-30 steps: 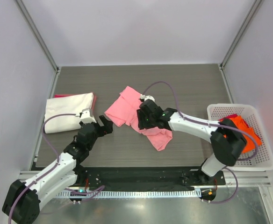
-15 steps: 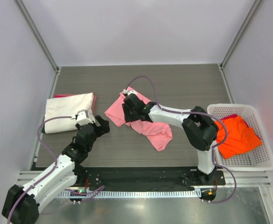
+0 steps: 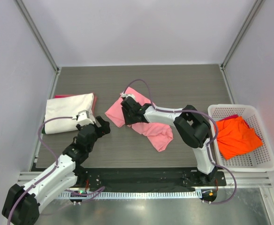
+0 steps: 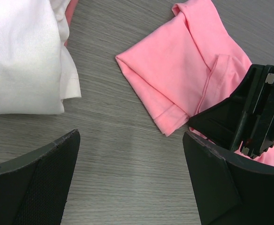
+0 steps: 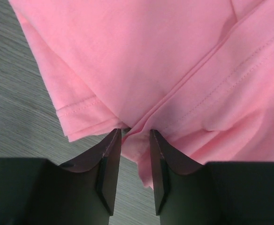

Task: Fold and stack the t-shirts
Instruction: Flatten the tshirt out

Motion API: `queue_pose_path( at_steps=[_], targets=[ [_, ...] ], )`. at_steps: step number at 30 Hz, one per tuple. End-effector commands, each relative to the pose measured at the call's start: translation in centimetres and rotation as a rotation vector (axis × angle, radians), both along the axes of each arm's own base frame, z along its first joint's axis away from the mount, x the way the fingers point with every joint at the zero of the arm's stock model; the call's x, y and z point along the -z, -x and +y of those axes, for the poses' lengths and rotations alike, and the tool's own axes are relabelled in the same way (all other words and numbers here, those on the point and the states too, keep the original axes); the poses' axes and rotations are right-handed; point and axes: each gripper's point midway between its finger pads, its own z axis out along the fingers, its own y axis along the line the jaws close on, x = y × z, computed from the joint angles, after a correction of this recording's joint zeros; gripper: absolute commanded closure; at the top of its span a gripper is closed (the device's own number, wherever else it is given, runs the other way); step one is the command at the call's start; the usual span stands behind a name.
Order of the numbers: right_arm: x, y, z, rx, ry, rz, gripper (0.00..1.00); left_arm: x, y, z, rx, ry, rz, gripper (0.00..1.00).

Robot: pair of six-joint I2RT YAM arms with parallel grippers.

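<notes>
The right gripper's (image 5: 132,134) two dark fingers (image 5: 110,159) stand close together, and a raised ridge of pink cloth fills the narrow gap between them: they are closing on a fold of the pink t-shirt (image 5: 151,56) just beside its stitched hem. In the top view this gripper (image 3: 128,111) sits low on the shirt's 9 o'clock part, its arm stretched across the cloth from the 3 o'clock side.

The left gripper (image 4: 131,136) is spread wide, its fingers (image 4: 38,183) far apart with only bare wood-grain table (image 4: 123,164) between them; it has hold of nothing. Seen from above, it (image 3: 102,126) hovers near the pink shirt's 8 o'clock edge without touching it. The left wrist view shows the right gripper's black body at 3 o'clock, lying on the pink cloth (image 4: 174,70).

The pink t-shirt (image 3: 153,131) lies crumpled and partly doubled over in the middle of the table (image 3: 184,84), running from 11 o'clock to 5 o'clock.

At 9 o'clock from it, well apart, a folded cream-white t-shirt (image 3: 67,112) lies flat on a red t-shirt (image 3: 95,100), of which only a thin edge shows at the stack's 12 and 3 o'clock sides. The left wrist camera catches that stack's corner (image 4: 19,51) at 10 o'clock.

At 3 o'clock, by the table's edge, an orange t-shirt (image 3: 238,136) lies bunched in a white mesh basket (image 3: 221,108).
</notes>
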Motion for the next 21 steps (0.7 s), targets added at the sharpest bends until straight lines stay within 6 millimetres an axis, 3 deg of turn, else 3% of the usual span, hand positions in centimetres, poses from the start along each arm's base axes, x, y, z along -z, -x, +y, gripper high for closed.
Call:
queue_pose_path(
  at_steps=[1, 2, 5, 11, 13, 16, 18, 19, 21],
  targets=[
    [-0.2, 0.5, -0.9, 0.031, 0.023, 0.002, 0.64, -1.7, -0.7, 0.2, -0.027, 0.01, -0.045, 0.09],
    [-0.2, 0.5, -1.2, 0.034, 0.03, 0.001, 0.72, -1.8, -0.7, 0.2, -0.027, 0.01, -0.045, 0.09],
    [0.0, 0.6, -1.8, 0.045, 0.051, 0.002, 0.75, -1.7, -0.7, 0.1, -0.025, 0.01, -0.046, 0.09],
    [1.3, 1.5, -2.4, 0.03, 0.083, 0.04, 0.65, -1.7, -0.8, 0.0, -0.021, 0.008, -0.044, 0.09],
    [1.9, 1.8, -2.4, 0.027, 0.09, 0.059, 0.66, -1.7, -0.9, 0.0, -0.021, 0.005, -0.041, 0.09],
    [2.5, 2.5, -2.9, 0.016, 0.115, 0.088, 0.76, -1.7, -0.9, 0.0, -0.017, 0.005, -0.042, 0.1],
    [1.9, 2.9, -3.2, 0.01, 0.12, 0.087, 0.97, -1.6, -0.9, -0.1, -0.013, 0.002, -0.04, 0.1],
    [1.6, 3.1, -3.5, 0.01, 0.12, 0.087, 0.99, -1.6, -0.9, -0.1, -0.013, 0.001, -0.04, 0.09],
    [-1.3, 3.2, -3.6, 0.011, 0.075, 0.049, 0.99, -1.4, -0.8, -0.3, 0.001, -0.003, -0.036, 0.1]
  ],
)
